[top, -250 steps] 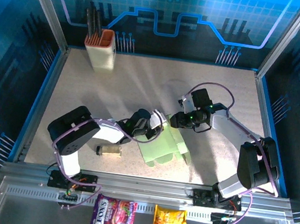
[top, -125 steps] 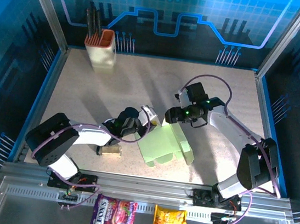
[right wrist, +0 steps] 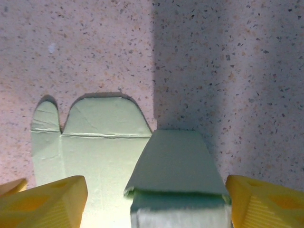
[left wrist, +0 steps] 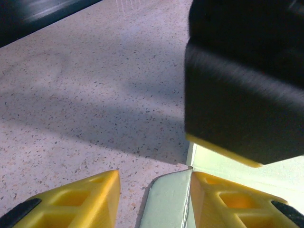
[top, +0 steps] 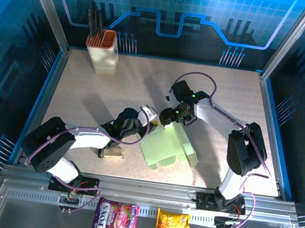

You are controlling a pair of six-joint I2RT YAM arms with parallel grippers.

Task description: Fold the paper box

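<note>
The paper box (top: 169,145) lies as a pale green creased cut-out on the table, right of centre. In the left wrist view one rounded flap (left wrist: 166,202) stands between my yellow fingers (left wrist: 71,202), resting against the right one with bare table on its other side. My left gripper (top: 150,116) (left wrist: 154,186) is open at the box's upper left corner. My right gripper (top: 168,116) (right wrist: 156,186) hangs just beside it, open wide. A raised flap (right wrist: 173,161) sits between its fingers, and flat rounded flaps (right wrist: 102,121) lie beyond. The right gripper's black body (left wrist: 247,80) looms close in the left wrist view.
A cream knife holder (top: 103,50) with an orange rim stands at the back left. A small jar (top: 112,152) lies by the left forearm. Two snack packets (top: 113,227) hang off the front rail. Blue frame walls (top: 42,94) bound the table.
The right arm has swung left and its gripper now sits over the box's top edge. The left arm has risen and stretched out, its gripper shifting slightly left.
</note>
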